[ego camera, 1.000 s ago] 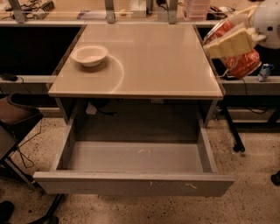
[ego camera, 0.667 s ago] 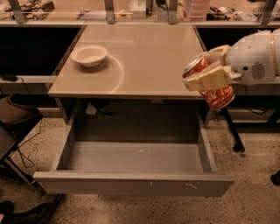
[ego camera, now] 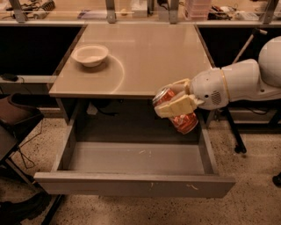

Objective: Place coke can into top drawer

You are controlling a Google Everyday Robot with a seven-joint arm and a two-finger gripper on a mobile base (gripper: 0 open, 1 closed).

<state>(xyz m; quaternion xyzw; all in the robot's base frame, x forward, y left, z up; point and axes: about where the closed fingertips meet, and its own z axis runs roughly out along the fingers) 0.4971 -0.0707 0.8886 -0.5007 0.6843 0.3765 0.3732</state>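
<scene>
My gripper (ego camera: 175,102) comes in from the right on a white arm and is shut on the coke can (ego camera: 181,117), an orange-red can with a silver top. The can is tilted, its top toward the upper left. It hangs in the air over the back right part of the top drawer (ego camera: 131,184), just in front of the table's front edge. The drawer is pulled fully open, grey and shallow, with nothing lying in it. Its flat front panel has small scuffs.
A white bowl (ego camera: 90,54) sits at the back left of the beige table (ego camera: 145,52). A shelf with clutter (ego camera: 197,9) runs behind the table. A dark chair (ego camera: 15,118) stands at the left. A black stand leg (ego camera: 235,132) is at the right.
My gripper has carried the coke can left and down, from beside the table's right edge to a spot over the open drawer's right part. The bowl and drawer have not moved.
</scene>
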